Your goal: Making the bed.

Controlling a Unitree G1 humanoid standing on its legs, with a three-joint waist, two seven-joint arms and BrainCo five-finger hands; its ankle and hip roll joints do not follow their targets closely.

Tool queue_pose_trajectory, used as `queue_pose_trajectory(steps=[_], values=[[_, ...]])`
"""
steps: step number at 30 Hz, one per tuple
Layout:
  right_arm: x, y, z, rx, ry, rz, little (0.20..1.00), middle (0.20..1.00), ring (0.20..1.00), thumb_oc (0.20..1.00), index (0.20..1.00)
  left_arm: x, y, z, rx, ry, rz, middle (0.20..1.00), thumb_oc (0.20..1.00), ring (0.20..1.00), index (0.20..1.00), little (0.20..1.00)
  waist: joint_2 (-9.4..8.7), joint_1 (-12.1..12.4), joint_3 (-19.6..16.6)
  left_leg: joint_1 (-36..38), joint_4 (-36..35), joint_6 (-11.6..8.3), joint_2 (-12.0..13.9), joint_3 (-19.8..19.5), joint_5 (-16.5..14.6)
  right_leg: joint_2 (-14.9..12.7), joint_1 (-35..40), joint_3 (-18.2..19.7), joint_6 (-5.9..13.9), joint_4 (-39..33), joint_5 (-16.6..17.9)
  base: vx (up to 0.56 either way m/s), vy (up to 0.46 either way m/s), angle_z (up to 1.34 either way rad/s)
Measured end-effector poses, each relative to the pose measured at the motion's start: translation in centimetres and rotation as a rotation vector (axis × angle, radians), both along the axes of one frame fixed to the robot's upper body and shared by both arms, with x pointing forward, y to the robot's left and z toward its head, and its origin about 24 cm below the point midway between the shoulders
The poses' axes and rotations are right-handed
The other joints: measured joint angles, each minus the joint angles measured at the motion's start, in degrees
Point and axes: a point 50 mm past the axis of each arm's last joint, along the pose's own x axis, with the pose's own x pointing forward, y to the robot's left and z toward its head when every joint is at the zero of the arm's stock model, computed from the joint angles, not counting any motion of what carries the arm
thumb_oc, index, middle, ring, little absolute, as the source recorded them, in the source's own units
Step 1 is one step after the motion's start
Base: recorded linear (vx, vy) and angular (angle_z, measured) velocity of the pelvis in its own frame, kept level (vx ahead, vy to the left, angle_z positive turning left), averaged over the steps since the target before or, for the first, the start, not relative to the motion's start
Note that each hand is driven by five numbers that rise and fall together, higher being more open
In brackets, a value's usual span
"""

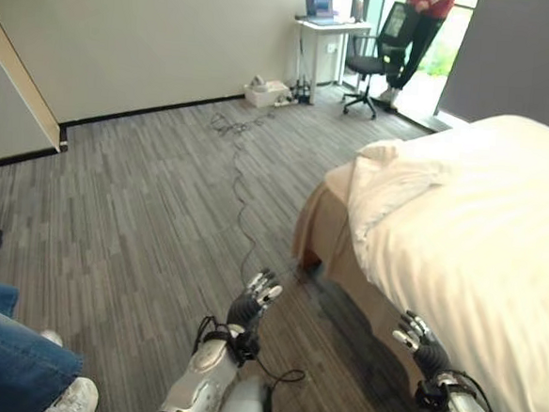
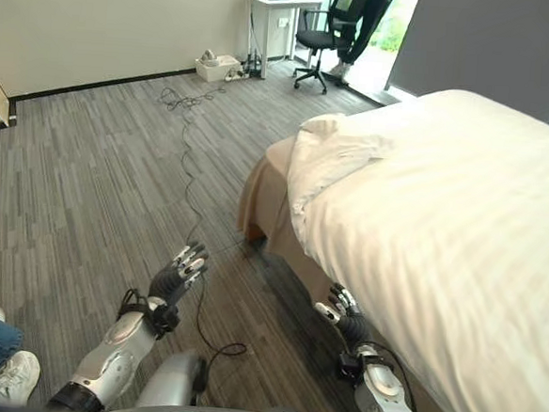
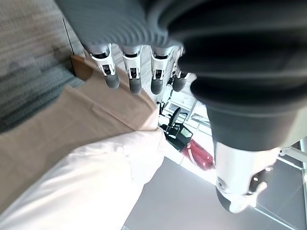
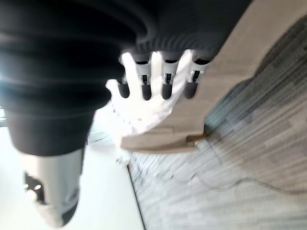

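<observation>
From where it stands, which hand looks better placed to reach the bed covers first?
Probably the right hand: it hangs open beside the edge of the white duvet. The left hand, also open, is over the carpet, farther from the bed.

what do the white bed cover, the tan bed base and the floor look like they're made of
White cover: soft matte woven fabric, probably cotton; it creases and bunches into folds at the turned-back corner.
Tan bed base: looks like matte cloth, a skirt or upholstery; it hangs smooth to just above the floor, though what lies under it is unclear.
Floor: seems short-pile carpet in grey striped planks, with no shine.
</observation>
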Motion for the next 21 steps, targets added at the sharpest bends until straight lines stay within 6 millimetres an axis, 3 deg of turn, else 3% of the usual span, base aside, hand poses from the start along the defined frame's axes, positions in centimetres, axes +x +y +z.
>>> queue_pose_trajectory(steps=[1, 3, 4, 6, 7, 8, 9, 10, 11, 12, 13, 14, 15, 16, 17, 18, 21], values=[[-0.1, -0.1, 0.0, -0.007, 0.004, 0.005, 1.0, 1.0, 1.0, 1.0, 1.0, 0.0, 0.2, 0.0, 0.005, 0.0, 0.001, 1.0, 1.0, 1.0, 1.0, 1.0, 0.87, 0.6, -0.3, 4.1, -12.8, 0.56, -0.2, -0.2, -0.7, 0.1, 2.2, 0.5, 0.03, -1.6, 0.0, 0.5, 0.224, -0.72], [-0.7, -0.6, -0.1, -0.031, 0.018, 0.014, 1.0, 1.0, 1.0, 1.0, 1.0, 0.6, 0.6, 0.5, 0.013, -0.023, 0.008, 1.0, 1.0, 1.0, 1.0, 1.0, 1.95, -0.5, -1.1, 10.2, -29.9, 1.79, -1.9, -0.8, -1.9, 0.6, 7.3, 1.2, 0.63, -6.1, -0.2, 0.42, 0.203, -0.37], [-1.0, -1.2, -0.1, -0.064, 0.026, 0.019, 1.0, 1.0, 1.0, 1.0, 1.0, 1.5, 0.7, 1.4, 0.005, -0.067, 0.027, 1.0, 1.0, 1.0, 1.0, 1.0, 2.12, -0.9, -1.8, 13.0, -32.9, 3.59, -3.5, -5.5, -0.7, 0.7, 9.5, 2.7, 1.75, -7.6, -1.0, 0.46, 0.27, -0.3], [-1.0, -1.4, 0.0, -0.091, 0.027, 0.032, 1.0, 1.0, 1.0, 1.0, 1.0, 1.6, 1.1, 1.5, 0.011, -0.072, 0.037, 1.0, 1.0, 1.0, 1.0, 1.0, 2.51, -0.1, -2.3, 17.0, -36.0, 5.16, -3.6, -13.9, 0.4, 0.6, 10.8, 6.6, 3.23, -7.0, -1.9, 0.5, 0.324, -0.78], [-0.7, -1.4, 0.1, -0.107, 0.02, 0.041, 1.0, 1.0, 1.0, 1.0, 1.0, 1.7, 1.3, 1.5, 0.011, -0.075, 0.05, 1.0, 1.0, 1.0, 1.0, 1.0, 2.77, 0.3, -2.6, 19.7, -37.8, 3.75, -2.6, -16.4, 3.6, 0.0, 11.6, 9.3, 4.42, -7.0, -2.6, 0.51, 0.408, -1.14], [-0.4, -1.1, 0.2, -0.108, 0.012, 0.05, 1.0, 1.0, 1.0, 1.0, 1.0, 1.7, 1.7, 1.4, 0.011, -0.067, 0.079, 1.0, 1.0, 1.0, 1.0, 1.0, 2.38, 0.3, -2.0, 21.0, -36.4, 5.35, -2.4, -16.0, 10.0, -0.7, 12.5, 11.5, 7.1, -5.9, -3.2, 0.5, 0.436, -1.33], [-0.4, -0.3, 0.2, -0.077, 0.003, 0.046, 1.0, 1.0, 1.0, 1.0, 1.0, 1.4, 2.4, 0.8, 0.032, -0.037, 0.101, 1.0, 1.0, 1.0, 1.0, 1.0, 0.46, -0.1, -1.2, 23.1, -34.2, 4.07, -2.9, -13.9, 8.4, -2.3, 11.8, 12.4, 9.94, -0.1, -4.5, 0.69, 0.619, -1.62], [-0.2, 0.2, 0.5, -0.062, -0.021, 0.064, 1.0, 1.0, 1.0, 1.0, 1.0, 0.7, 3.7, 0.2, 0.031, -0.012, 0.159, 1.0, 1.0, 1.0, 1.0, 1.0, -0.22, 1.3, -0.6, 24.1, -30.2, 5.86, -3.4, -9.3, 3.2, -5.1, 11.1, 14.5, 9.65, 4.4, -4.0, 0.55, 0.499, -1.76], [-0.3, 0.3, 0.6, -0.053, -0.027, 0.059, 1.0, 1.0, 1.0, 1.0, 1.0, 0.0, 3.9, -0.6, 0.038, 0.024, 0.173, 1.0, 1.0, 1.0, 1.0, 1.0, -0.37, 0.8, -0.7, 25.6, -29.1, 5.92, -4.2, -10.1, 1.1, -6.9, 10.3, 12.7, 10.02, 7.8, -3.9, 0.51, 0.487, -1.35], [-0.5, 0.1, 0.6, -0.053, -0.026, 0.043, 1.0, 1.0, 1.0, 1.0, 1.0, 0.0, 3.9, -0.6, 0.051, 0.025, 0.153, 1.0, 1.0, 1.0, 1.0, 1.0, 0.09, 0.0, -0.4, 25.6, -27.4, 6.66, -5.1, -9.4, -1.0, -7.4, 10.1, 11.7, 9.76, 9.0, -1.3, 0.33, 0.304, -0.78], [-0.5, 0.1, 0.4, -0.057, -0.018, 0.04, 1.0, 1.0, 1.0, 1.0, 1.0, 0.3, 3.4, -0.4, 0.055, 0.017, 0.128, 1.0, 1.0, 1.0, 1.0, 1.0, 0.41, -0.3, -0.1, 26.5, -27.4, 6.92, -5.4, -8.7, -1.9, -7.5, 7.4, 10.3, 8.87, 14.7, 0.5, 0.37, 0.527, -0.36], [-0.4, 0.0, 0.4, -0.059, -0.012, 0.034, 1.0, 1.0, 1.0, 1.0, 1.0, 0.7, 2.6, 0.0, 0.048, 0.002, 0.102, 1.0, 1.0, 1.0, 1.0, 1.0, 1.77, -0.8, 1.0, 28.3, -28.5, 6.94, -5.4, -8.2, -2.0, -7.8, 0.3, 8.2, 7.54, 28.8, 2.9, 0.27, 0.486, -0.4], [-0.8, 0.5, 0.1, -0.021, 0.0, 0.021, 1.0, 1.0, 1.0, 1.0, 1.0, 0.6, 2.5, 0.1, 0.031, -0.004, 0.109, 1.0, 1.0, 1.0, 1.0, 1.0, 2.74, -1.4, 1.8, 29.7, -28.9, 9.12, -6.5, -8.3, -3.6, -8.5, -4.4, 7.5, 6.36, 35.2, 2.7, 0.4, 0.64, -0.36], [0.0, 0.6, 0.5, 0.007, -0.027, -0.006, 1.0, 1.0, 1.0, 1.0, 1.0, 0.6, 2.6, 0.4, 0.031, -0.024, 0.112, 1.0, 1.0, 1.0, 1.0, 1.0, 2.86, -1.3, 2.8, 30.9, -29.4, 7.53, -6.4, -8.0, -3.3, -9.9, -7.3, 5.7, 5.88, 41.6, 2.9, 0.31, 0.371, -0.29], [0.0, 1.3, 0.1, 0.081, -0.014, -0.041, 1.0, 1.0, 1.0, 1.0, 1.0, 0.4, 2.8, 0.4, 0.055, -0.021, 0.088, 1.0, 1.0, 1.0, 1.0, 1.0, 5.27, -2.7, 4.0, 32.7, -31.1, 8.86, -6.2, -8.2, -4.7, -8.7, -13.6, 5.2, 6.69, 43.2, 1.3, 0.38, 0.408, -0.12], [-0.2, 1.7, -0.1, 0.09, -0.004, -0.019, 1.0, 1.0, 1.0, 1.0, 1.0, 0.5, 3.1, 0.7, 0.073, -0.03, 0.081, 1.0, 1.0, 1.0, 1.0, 1.0, 6.25, -2.9, 4.5, 33.6, -32.2, 7.87, -6.0, -8.2, -3.9, -7.8, -16.3, 5.5, 7.65, 42.3, 0.6, 0.33, 0.328, 0.06], [-1.3, 1.9, -0.6, 0.11, 0.03, -0.009, 1.0, 1.0, 1.0, 1.0, 1.0, 0.8, 4.2, 1.1, 0.092, -0.043, 0.106, 1.0, 1.0, 1.0, 1.0, 1.0, 6.36, -4.1, 5.2, 36.8, -35.2, 8.24, -6.6, -8.1, -4.6, -7.5, -21.0, 3.0, 8.73, 34.3, -0.3, 0.27, 0.257, 0.03]])
